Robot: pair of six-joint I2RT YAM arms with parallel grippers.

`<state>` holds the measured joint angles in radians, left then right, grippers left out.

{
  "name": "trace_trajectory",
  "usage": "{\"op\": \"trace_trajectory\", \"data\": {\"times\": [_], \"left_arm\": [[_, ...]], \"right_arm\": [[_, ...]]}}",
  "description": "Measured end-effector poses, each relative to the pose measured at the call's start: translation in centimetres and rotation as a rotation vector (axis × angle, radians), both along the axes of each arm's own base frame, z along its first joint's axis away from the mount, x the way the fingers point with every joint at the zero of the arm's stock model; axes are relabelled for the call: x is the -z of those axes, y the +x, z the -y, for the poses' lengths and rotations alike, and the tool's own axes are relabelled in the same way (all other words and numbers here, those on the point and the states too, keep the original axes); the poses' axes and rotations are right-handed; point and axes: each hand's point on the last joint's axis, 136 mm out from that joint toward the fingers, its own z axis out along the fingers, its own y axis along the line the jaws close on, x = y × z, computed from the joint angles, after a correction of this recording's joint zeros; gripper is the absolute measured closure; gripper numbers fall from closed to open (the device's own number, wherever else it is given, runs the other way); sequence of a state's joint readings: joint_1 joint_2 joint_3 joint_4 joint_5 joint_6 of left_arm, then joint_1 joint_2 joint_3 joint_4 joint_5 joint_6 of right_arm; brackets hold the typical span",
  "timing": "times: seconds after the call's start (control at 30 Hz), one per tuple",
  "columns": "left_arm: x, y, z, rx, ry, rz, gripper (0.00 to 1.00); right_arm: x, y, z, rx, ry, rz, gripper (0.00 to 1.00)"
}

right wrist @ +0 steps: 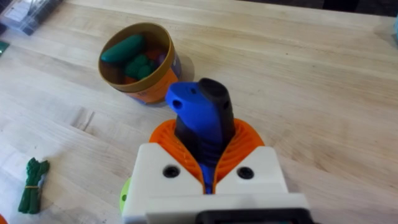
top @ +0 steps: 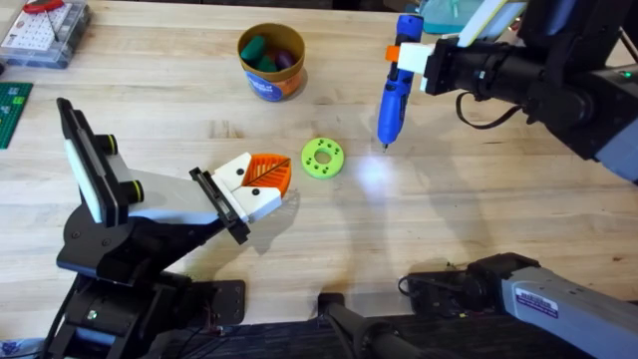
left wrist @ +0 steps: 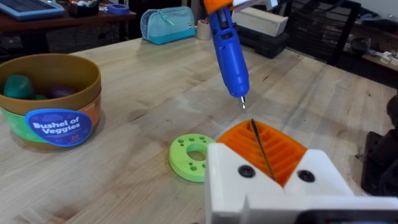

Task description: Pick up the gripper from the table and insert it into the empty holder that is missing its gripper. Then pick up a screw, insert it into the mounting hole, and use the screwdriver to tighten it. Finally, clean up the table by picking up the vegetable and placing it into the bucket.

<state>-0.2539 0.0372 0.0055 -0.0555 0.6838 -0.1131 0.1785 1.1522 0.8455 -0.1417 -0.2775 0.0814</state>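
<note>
Left gripper (top: 267, 185) sits at the table's 8 o'clock, orange pads pressed together, grasping nothing. Green disc (top: 322, 158) lies just beside its tip at 2 o'clock, bucket (top: 271, 61) of vegetables farther off at 12 o'clock. Right gripper (top: 407, 55) clenches the blue screwdriver (top: 392, 100), tip hanging over bare table at the disc's 3 o'clock.

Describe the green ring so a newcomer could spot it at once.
Start at the wooden table and find the round brown bucket of toy vegetables near its far side. Closer to the arms than the bucket, a small flat disc lies on the bare wood: the green ring. Nothing else nearby is lime green with a big centre hole and small holes around it.
</note>
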Motion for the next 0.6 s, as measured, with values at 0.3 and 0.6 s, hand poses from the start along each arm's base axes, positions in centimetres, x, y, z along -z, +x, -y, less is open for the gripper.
{"op": "trace_trajectory", "data": {"times": [0.3,0.6], "left_arm": [[0.0,0.0,0.0,0.0,0.0,0.0,0.99],[0.0,0.0,0.0,0.0,0.0,0.0,0.99]], "right_arm": [[2.1,-0.9,0.2,-0.036,-0.067,-0.053,0.965],[6.0,-2.3,0.4,-0.312,-0.408,-0.017,0.965]]}}
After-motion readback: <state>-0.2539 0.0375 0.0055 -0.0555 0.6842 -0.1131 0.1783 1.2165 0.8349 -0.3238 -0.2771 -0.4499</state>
